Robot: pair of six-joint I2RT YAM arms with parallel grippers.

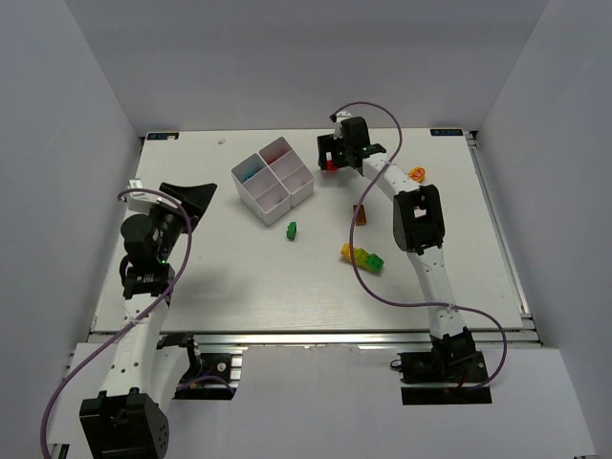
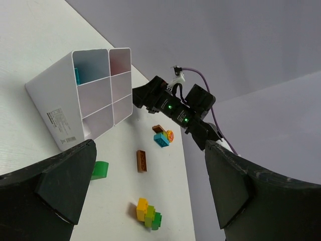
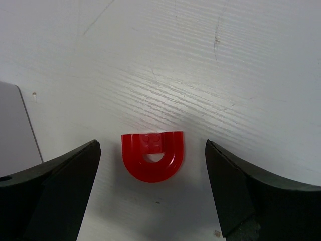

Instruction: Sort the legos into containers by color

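A red U-shaped lego [image 3: 153,170] lies flat on the table, between the wide-apart fingers of my open right gripper [image 3: 151,150], touching neither. From above, that gripper [image 1: 332,156] hangs over the red lego [image 1: 331,166], right of the white six-compartment tray [image 1: 251,201]. A blue brick [image 2: 76,75] shows in one compartment. My left gripper [image 2: 150,150] is open and empty, raised at the table's left [image 1: 186,199]. Loose on the table are a green brick [image 1: 292,229], a brown brick [image 1: 360,214], a yellow-green stack [image 1: 363,256] and an orange-blue cluster [image 1: 418,174].
Grey walls close in the white table on three sides. The right arm's forearm [image 1: 419,220] stretches over the table's right half, next to the brown brick and the yellow-green stack. A purple cable [image 1: 368,277] loops beside it.
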